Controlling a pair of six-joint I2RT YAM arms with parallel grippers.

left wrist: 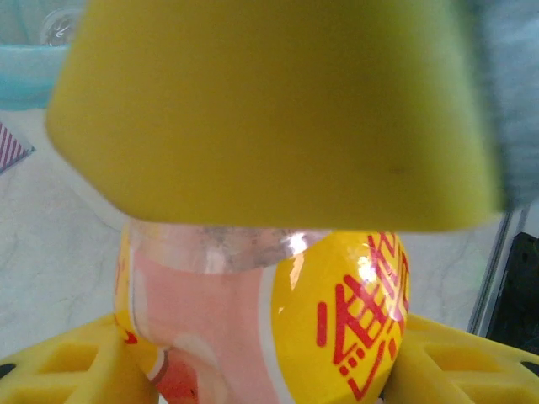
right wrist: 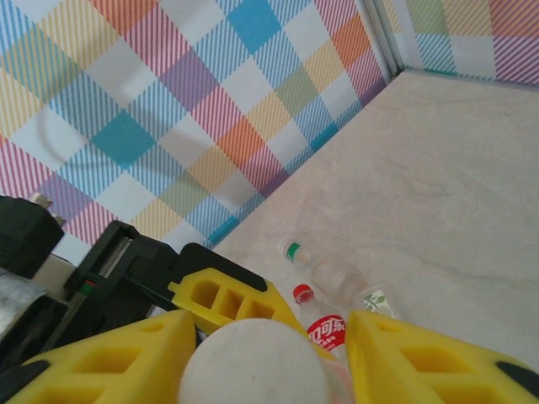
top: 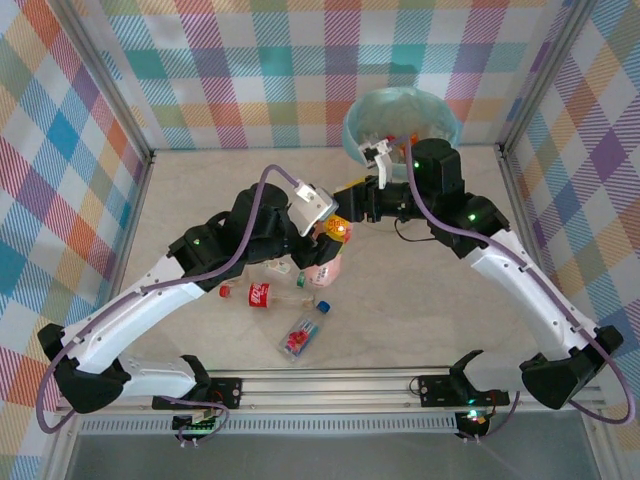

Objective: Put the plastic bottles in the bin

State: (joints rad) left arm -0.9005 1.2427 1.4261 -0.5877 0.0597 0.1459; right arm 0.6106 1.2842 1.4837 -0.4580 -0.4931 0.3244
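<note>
top external: left claw (top: 322, 245) is mid-table, clamped on the pink bottle (top: 330, 265), which hangs just below it on the near side. The right claw (top: 348, 210) comes in from the far right, its tip right against the left claw. The bin (top: 400, 122) sits beyond the right claw at the back wall, near it but not under it. Three bottles lie on the table (top: 450, 320) near-side of the left claw: green-cap bottle (top: 283, 268) closest, cola bottle (top: 262, 294) next, and blue-cap bottle (top: 305, 336) furthest toward the arm bases.

left wrist: the left claw's fingers (left wrist: 59, 370) sit low in frame, either side of the pink bottle, both touching its yellow-and-pink label, so the jaws are closed on it. A big blurred yellow pad (left wrist: 269, 109) crosses above the bottle; can't tell whose it is. A teal bin edge shows at the far upper left.

right wrist: the right claw's fingers (right wrist: 109, 366) are apart, straddling the bottle's pale round end. The left one touches; at the right one, can't tell whether it bears on the bottle, so the grip is unconfirmed. The left claw's yellow finger on its black body sits just ahead-left. The cola and green-cap bottles lie on the table ahead of the claw.
</note>
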